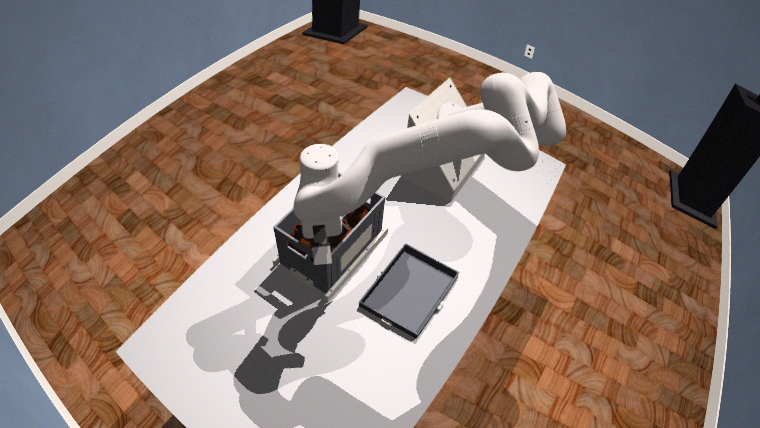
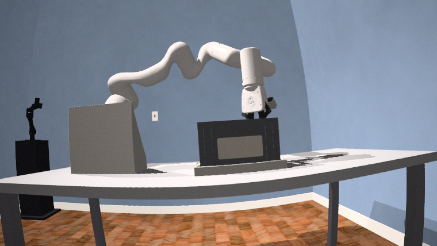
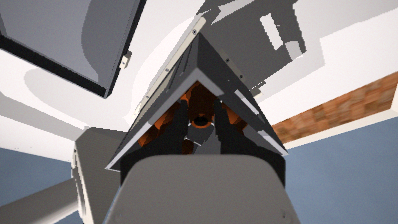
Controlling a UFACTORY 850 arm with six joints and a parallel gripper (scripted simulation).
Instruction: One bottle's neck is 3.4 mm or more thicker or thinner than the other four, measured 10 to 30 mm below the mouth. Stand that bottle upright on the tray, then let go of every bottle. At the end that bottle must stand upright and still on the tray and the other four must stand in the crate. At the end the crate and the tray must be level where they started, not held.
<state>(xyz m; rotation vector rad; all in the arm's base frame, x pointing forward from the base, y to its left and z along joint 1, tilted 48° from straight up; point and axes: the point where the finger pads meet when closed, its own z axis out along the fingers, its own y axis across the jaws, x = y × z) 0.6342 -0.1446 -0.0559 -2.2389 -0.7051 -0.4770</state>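
End effector (image 3: 201, 131) clamps bottle (image 3: 201, 121) neck inside crate (image 3: 240, 95).

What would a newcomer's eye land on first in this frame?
The white arm bends down from its pedestal into the dark crate at mid-table, its pincer shut on an orange bottle's neck inside. Beside the crate lies a shallow dark tray, holding nothing.

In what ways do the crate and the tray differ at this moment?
The crate is tall with dark walls and holds orange bottles; the tray is low, flat and holds nothing. The gripper reaches into the crate, shut on a bottle neck, while nothing touches the tray. Both rest on the white table.
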